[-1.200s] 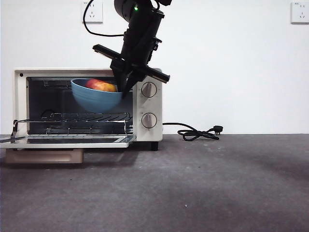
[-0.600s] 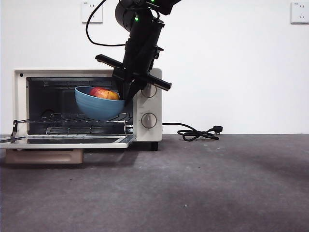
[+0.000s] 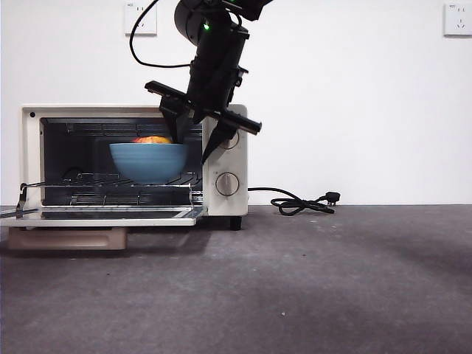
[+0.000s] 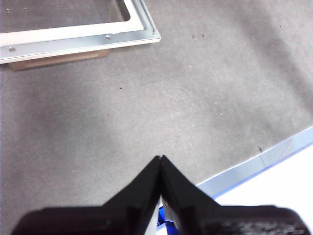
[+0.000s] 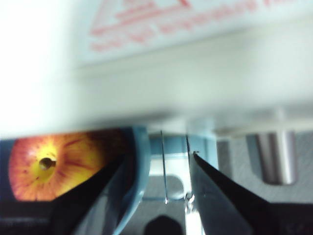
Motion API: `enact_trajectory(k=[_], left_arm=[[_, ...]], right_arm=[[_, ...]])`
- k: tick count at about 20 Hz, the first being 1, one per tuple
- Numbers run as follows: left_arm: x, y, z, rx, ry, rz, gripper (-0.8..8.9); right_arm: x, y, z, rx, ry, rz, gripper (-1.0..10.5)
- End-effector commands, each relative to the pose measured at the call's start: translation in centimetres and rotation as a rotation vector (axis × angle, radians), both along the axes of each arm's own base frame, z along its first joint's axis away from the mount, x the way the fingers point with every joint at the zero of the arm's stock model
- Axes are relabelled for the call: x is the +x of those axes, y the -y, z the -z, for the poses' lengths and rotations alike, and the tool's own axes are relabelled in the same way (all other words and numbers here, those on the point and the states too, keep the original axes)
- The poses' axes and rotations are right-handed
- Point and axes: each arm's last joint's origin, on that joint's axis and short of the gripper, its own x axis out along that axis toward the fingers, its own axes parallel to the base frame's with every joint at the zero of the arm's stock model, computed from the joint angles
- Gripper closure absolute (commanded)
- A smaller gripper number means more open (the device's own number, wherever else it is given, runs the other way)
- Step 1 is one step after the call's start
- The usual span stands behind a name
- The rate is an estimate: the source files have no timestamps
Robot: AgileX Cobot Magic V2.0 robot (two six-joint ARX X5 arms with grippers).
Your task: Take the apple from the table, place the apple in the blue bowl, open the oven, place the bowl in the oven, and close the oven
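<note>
Jaws of right gripper (image 3: pixel 193 146) now parted, blue bowl (image 3: pixel 148 161) apparently settled level on oven (image 3: pixel 221 158) rack.

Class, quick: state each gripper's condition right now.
Left gripper: shut, holding nothing.
Right gripper: open, jaws either side of the blue bowl rim.

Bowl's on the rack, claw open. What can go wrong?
1. Right claw straddles the blue bowl's rim, one jaw inside by the apple; a skewed retreat could hook it and drag the bowl off the rack.
2. The claw sits close to the oven's frame and could bump it.
</note>
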Motion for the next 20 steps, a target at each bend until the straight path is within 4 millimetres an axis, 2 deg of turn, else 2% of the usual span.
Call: enact_trajectory(k=[1,8,13,20], left_arm=[[0.0,0.0,0.2,0.01,0.002,0.006,8.18],[0.0,-0.1,0.2,0.041,0.018,0.005,8.18],[0.1,-0.6,0.4,0.164,0.038,-0.108,8.2],[0.4,-1.1,0.6,0.248,0.042,-0.198,8.22]], right_arm=[[-0.6,-0.5,-1.1,-0.037,0.065,-0.039,7.3],[-3.0,-0.5,-4.7,-0.176,0.191,-0.123,7.3],[-5.6,-0.4,-7.3,-0.347,0.273,-0.22,7.3],[-8.6,1.1,-10.8,-0.511,0.32,-0.369,7.4]])
